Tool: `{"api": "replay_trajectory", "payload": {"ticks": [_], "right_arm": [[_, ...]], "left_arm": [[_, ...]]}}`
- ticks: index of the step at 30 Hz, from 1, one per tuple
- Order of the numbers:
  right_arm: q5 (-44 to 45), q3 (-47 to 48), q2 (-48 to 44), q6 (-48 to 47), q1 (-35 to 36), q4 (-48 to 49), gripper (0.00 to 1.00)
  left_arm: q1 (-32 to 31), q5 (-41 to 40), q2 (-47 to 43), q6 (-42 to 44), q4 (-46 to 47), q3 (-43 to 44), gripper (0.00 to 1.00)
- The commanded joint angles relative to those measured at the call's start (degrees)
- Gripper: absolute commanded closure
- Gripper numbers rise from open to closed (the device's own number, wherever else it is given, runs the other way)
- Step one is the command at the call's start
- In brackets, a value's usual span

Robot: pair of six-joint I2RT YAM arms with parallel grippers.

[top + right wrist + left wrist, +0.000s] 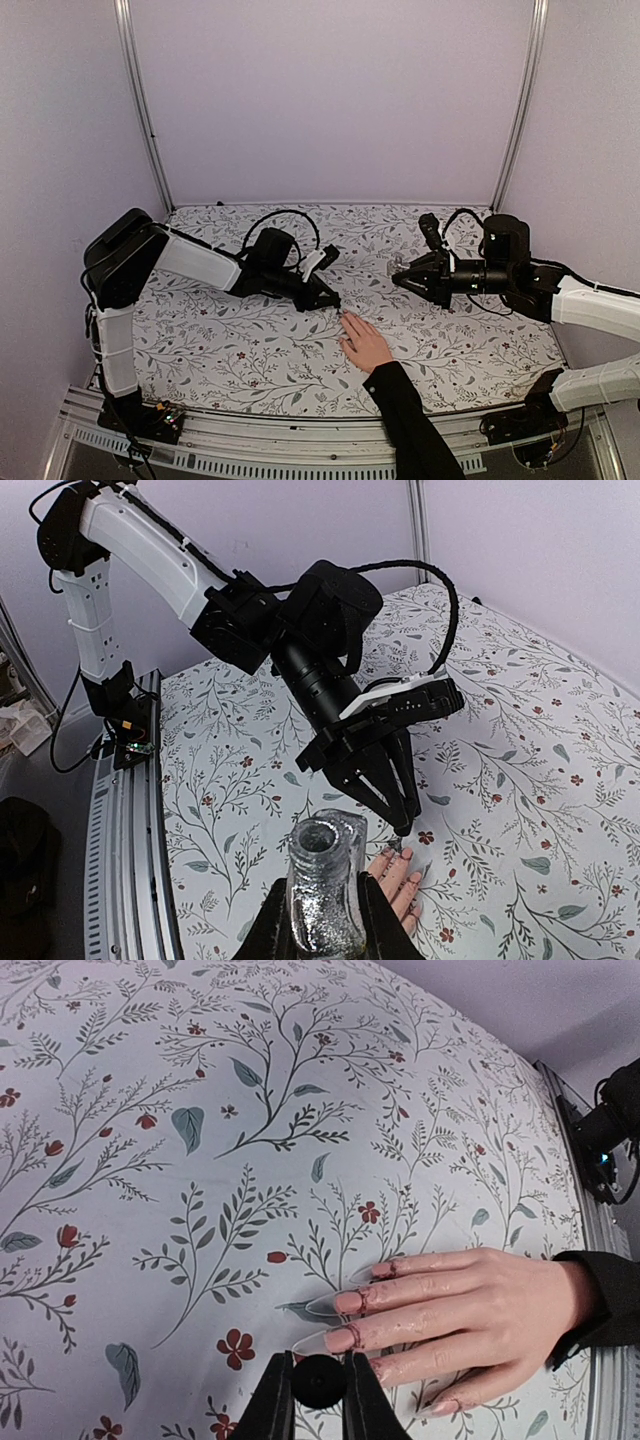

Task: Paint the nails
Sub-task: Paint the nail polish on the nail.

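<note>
The nails (pixel 338 1305), long and pale, are on a human hand lying flat on the floral cloth (pixel 200 1160) around mid-table, its arm reaching in from the front edge. The left gripper (pixel 320 1398) hangs just beside them, pinched tight on a black brush cap (pixel 320 1380). The right gripper (pixel 325 935) is well apart, clamped round an uncapped bottle (pixel 325 865). Lilac walls (pixel 330 100) hem in three sides.

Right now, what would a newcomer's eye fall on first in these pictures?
A bare human hand lies flat on the flowered cloth, its long pointed nails just in front of the left gripper, which pinches a small black cap. Further right, the right gripper holds an open glass bottle.
</note>
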Motion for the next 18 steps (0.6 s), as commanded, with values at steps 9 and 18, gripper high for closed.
{"api": "replay_trajectory", "payload": {"ticks": [9,18], "right_arm": [[0.13,-0.73,-0.47,0.34,-0.43,1.65,1.00],[0.13,-0.73,-0.56,0.34,-0.42,1.67,1.00]], "left_arm": [[-0.04,-0.35,1.24,0.51,-1.27,1.34,1.00],[0.15,-0.60,0.65,0.60,-1.33,0.99,1.00]]}}
